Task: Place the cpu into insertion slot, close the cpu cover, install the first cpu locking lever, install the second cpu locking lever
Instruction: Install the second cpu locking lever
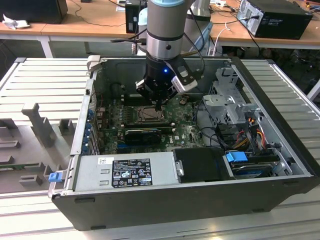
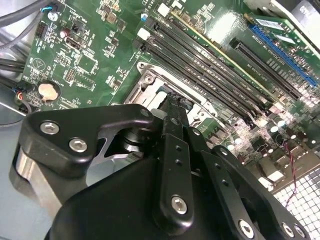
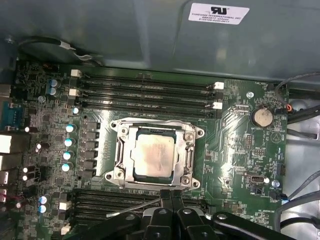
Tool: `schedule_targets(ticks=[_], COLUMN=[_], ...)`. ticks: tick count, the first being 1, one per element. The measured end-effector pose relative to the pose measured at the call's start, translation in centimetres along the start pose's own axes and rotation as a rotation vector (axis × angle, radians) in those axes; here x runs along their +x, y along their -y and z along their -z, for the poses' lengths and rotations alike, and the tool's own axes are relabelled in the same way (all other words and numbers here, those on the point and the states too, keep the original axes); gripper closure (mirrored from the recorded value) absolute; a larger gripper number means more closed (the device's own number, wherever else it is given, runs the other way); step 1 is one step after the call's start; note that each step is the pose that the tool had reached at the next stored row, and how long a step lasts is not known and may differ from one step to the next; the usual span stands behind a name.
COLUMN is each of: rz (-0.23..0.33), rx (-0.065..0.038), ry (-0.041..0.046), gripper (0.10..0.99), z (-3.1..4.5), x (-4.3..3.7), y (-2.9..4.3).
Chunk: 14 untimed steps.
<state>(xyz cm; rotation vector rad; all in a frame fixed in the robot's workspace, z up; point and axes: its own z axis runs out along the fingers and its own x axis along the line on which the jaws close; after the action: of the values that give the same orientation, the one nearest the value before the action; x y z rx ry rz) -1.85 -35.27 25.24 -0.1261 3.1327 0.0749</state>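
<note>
Pincer fingers pressed together, pointing straight down at the insertion slot edge, cpu seated inside.

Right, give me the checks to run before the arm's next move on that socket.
1. cpu lies flat in the insertion slot: ok.
2. cpu cover is down around the cpu: ok.
3. thin lever beside the fingers is latched: cannot tell.
4. gripper sits at the slot's edge, fingers shut: ok.
</note>
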Motion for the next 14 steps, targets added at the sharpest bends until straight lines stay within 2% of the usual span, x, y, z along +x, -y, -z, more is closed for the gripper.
schedule_targets(ticks=[2,3,4,5,14], rz=[0.000,0.000,-0.001,-0.002,-0.001], rx=[-0.017,-0.031,-0.034,-0.035,-0.035], ry=[0.0005,0.0001,-0.0062,-0.0079,-0.0079], gripper=[0.980,0.980,0.980,0.980,0.980], z=[-0.03,-0.04,-0.25,-0.46,-0.72], x=[0.00,0.01,0.04,0.08,0.09], y=[0.00,0.04,0.48,0.86,1.11])
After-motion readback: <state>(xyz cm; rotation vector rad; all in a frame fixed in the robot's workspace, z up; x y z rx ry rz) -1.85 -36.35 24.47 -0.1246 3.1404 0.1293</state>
